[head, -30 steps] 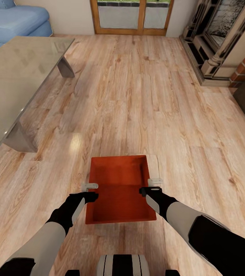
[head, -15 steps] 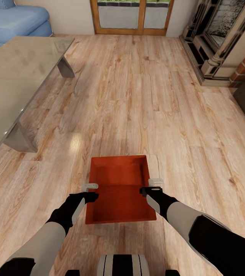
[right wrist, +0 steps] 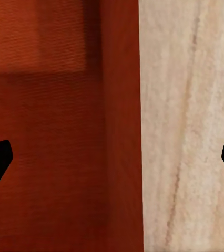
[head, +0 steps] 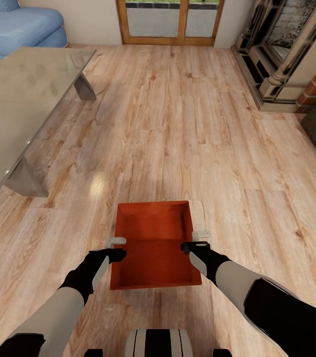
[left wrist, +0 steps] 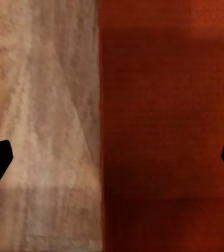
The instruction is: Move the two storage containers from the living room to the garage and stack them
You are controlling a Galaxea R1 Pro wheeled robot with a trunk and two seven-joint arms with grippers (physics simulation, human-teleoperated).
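Both grippers, left gripper (head: 116,248) and right gripper (head: 197,239), straddle the storage container's (head: 153,233) side walls, spread.

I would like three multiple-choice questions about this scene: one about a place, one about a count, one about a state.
1. Where does the storage container sit?
A. on the glass-topped table
B. on the wood plank floor, between the two grippers
C. on the blue sofa

2. How many orange-red containers does the head view show?
A. one
B. two
C. three

3. How do the grippers stand at the container's side walls?
A. shut tight on the floor
B. open, one finger inside the wall and one outside
C. folded away behind the trunk

Answers:
1 B: the bin rests on the wood plank floor, with the left gripper and right gripper at its sides.
2 A: a single bin is there.
3 B: each wrist view has the wall running between spread fingertips.
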